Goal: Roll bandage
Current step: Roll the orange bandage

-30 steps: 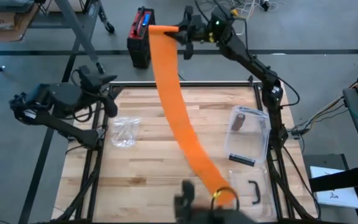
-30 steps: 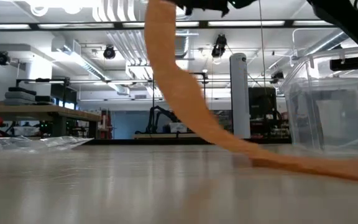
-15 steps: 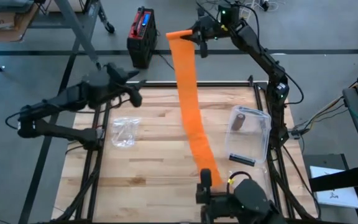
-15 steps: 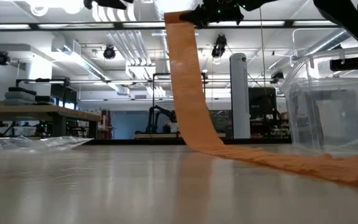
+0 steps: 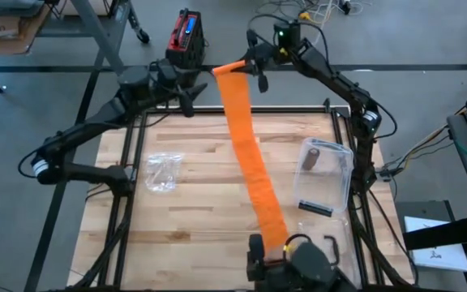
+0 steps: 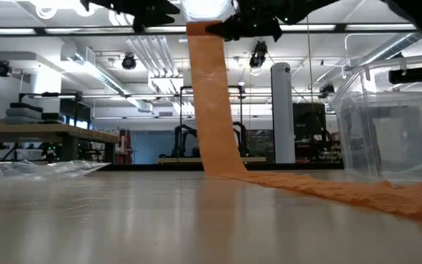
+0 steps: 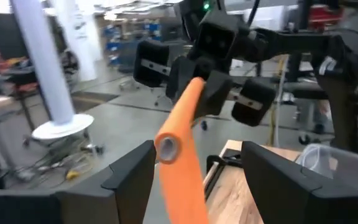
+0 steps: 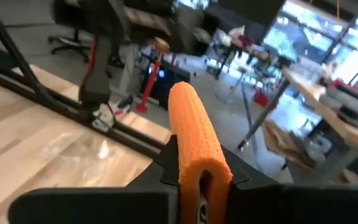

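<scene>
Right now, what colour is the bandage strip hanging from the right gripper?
Plain bright orange, no pattern. The bandage shows best in the high view.

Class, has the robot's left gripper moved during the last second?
Yes. The left gripper has travelled from the table's left edge to beside the red-and-black box.

We see the bandage (image 5: 250, 158) running from the right end effector (image 5: 244, 65), above the desk's (image 5: 193, 195) far edge, down across the desk to its near edge. The left end effector (image 5: 186, 88) hangs just left of the bandage's raised end. A plastic bag (image 5: 160, 172) lies left of the bandage, a container (image 5: 324, 174) right.
</scene>
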Available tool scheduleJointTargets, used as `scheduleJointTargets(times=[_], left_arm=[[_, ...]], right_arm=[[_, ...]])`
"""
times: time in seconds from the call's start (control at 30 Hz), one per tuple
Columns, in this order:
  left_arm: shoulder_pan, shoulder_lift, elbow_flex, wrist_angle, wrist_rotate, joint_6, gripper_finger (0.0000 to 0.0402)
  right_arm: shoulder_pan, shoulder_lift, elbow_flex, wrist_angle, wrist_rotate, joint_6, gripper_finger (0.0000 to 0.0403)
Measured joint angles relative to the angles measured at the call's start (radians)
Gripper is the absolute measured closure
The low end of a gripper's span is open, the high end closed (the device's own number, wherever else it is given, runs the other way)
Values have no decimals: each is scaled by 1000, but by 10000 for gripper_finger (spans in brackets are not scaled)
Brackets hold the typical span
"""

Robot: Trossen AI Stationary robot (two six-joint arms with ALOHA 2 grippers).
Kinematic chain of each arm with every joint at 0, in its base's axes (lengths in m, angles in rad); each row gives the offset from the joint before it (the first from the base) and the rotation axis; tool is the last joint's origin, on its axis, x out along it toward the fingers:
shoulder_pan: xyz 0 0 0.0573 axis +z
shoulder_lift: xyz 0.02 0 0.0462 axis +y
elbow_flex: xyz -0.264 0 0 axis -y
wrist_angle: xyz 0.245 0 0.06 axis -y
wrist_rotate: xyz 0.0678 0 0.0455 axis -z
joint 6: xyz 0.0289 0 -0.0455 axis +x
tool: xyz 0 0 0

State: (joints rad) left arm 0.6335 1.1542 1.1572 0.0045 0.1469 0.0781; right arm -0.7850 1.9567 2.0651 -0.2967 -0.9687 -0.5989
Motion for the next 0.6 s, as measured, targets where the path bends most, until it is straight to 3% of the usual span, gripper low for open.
scheduleJointTargets(times=[0.27,0.6], left_arm=[[48,99,-10,189,165,197,156],[50,219,26,318,372,175,159]], right_arm=[[26,-231,-351,342,177,167,373],[106,-334,-515,362,247,186,372]])
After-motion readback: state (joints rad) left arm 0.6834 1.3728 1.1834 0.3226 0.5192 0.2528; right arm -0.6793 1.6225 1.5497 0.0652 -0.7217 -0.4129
